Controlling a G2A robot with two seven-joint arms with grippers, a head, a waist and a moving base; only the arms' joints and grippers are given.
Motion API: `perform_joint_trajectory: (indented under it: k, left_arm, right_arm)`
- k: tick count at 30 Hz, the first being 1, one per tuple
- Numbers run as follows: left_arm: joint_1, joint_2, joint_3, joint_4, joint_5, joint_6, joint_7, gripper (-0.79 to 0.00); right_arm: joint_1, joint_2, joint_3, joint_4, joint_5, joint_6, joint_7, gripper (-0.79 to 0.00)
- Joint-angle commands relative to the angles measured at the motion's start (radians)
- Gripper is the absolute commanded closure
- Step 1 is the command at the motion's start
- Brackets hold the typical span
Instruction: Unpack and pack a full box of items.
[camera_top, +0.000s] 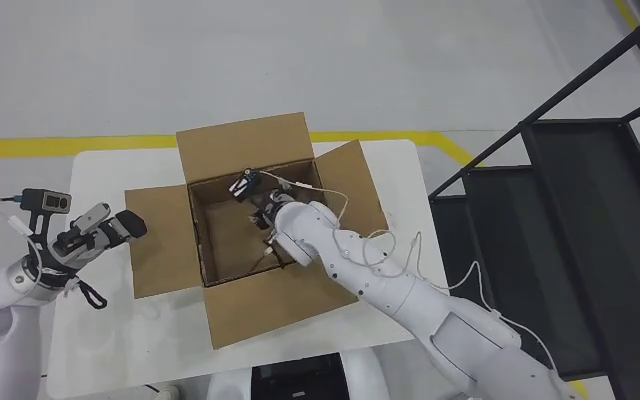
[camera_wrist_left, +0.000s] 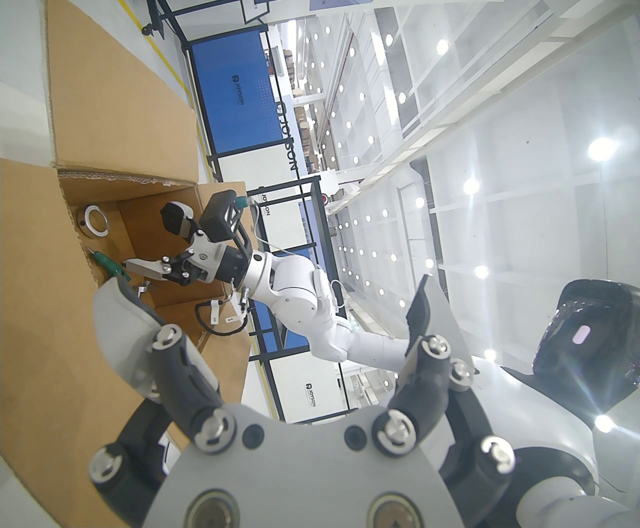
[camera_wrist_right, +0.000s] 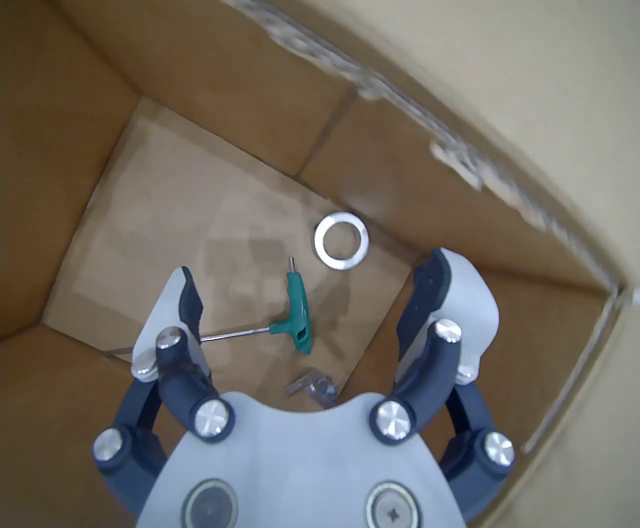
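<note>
A: What sits closest to the right hand (camera_wrist_right: 311, 276)?

B: It hangs inside the open brown cardboard box (camera_wrist_right: 225, 100), fingers spread wide and holding nothing. Right under it, on the box floor, lies a small grey metal fitting (camera_wrist_right: 315, 387). I cannot tell exactly what it is.

A: And a little further along the box floor?

B: A green T-handled hex key with a thin steel shaft (camera_wrist_right: 298, 312), lying flat near the middle of the box floor. I'd judge it light and rigid. The plastic handle is the place to pinch, across its width. The shaft looks too thin and smooth to hold.

A: Beyond that?

B: A flat silver metal ring (camera_wrist_right: 319, 242), close to one box wall and apart from the key. It is probably the awkward one: thin, hard, slick, flush on the cardboard. The fingers would have to close across its outer rim, and it may skate away.

A: What gets in the way?

B: The box walls, mostly. They are tall, so I'd expect the hand has to come straight down. The wall beside the ring likely leaves little room for a finger. The four flaps splay outward and leave the box mouth free.

A: The other arm?

B: The left hand (camera_top: 112, 224) is outside the box, beside one side flap, over the white tabletop (camera_top: 105, 170), fingers apart and empty.
</note>
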Motion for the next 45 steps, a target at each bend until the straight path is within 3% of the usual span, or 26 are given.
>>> perform_joint_trajectory:
  k: [1, 7, 9, 18, 23, 37, 45]
  left_arm:
    - [0.0, 0.0, 0.0, 0.0, 0.0, 0.0, 0.0, -0.785]
    - [0.0, 0.0, 0.0, 0.0, 0.0, 0.0, 0.0, -0.785]
    - [0.0, 0.0, 0.0, 0.0, 0.0, 0.0, 0.0, -0.785]
    - [0.0, 0.0, 0.0, 0.0, 0.0, 0.0, 0.0, -0.785]
    - [0.0, 0.0, 0.0, 0.0, 0.0, 0.0, 0.0, -0.785]
    - [0.0, 0.0, 0.0, 0.0, 0.0, 0.0, 0.0, -0.785]
    - [0.0, 0.0, 0.0, 0.0, 0.0, 0.0, 0.0, -0.785]
  right_arm:
    - [0.017, 0.003, 0.003, 0.025, 0.022, -0.168, -0.013, -0.785]
    - [0.09, 0.008, 0.037, 0.143, 0.181, -0.542, 0.054, -0.785]
    - [0.112, 0.006, 0.043, 0.177, 0.198, -0.58, 0.049, -0.785]
    - [0.159, -0.038, -0.051, 0.273, 0.041, -0.451, -0.05, -0.785]
    - [0.184, -0.074, -0.077, 0.357, 0.058, -0.396, -0.063, -0.785]
    - [0.185, -0.076, -0.078, 0.361, 0.061, -0.397, -0.061, -0.785]
    - [0.198, -0.086, -0.06, 0.388, 0.135, -0.482, -0.01, -0.785]
